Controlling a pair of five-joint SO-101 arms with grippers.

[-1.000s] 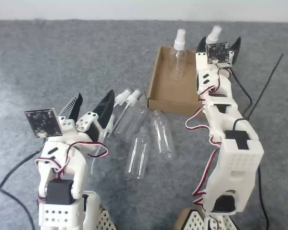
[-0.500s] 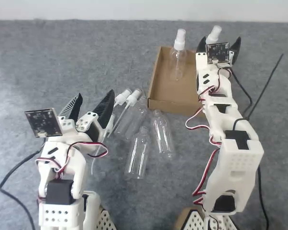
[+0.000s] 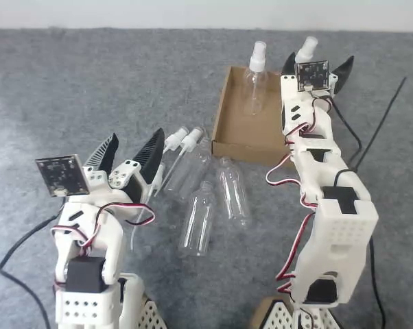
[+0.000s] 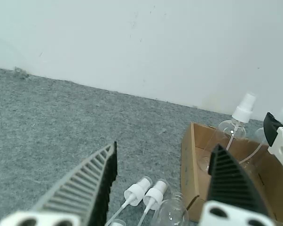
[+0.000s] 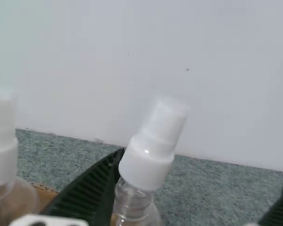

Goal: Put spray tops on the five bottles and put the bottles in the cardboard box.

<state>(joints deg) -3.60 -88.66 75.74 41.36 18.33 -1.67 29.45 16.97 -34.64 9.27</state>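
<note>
While stretching out beside the cardboard box, right gripper: jaws standing spread either side of a capped bottle at the box's far corner — its neck rising between them.
Left gripper: hanging raised near its own base, jaws gaping wide.
Second capped bottle: standing in the box.
Three bottles: lying on the carpet between the arms, three spray tops alongside.
</note>
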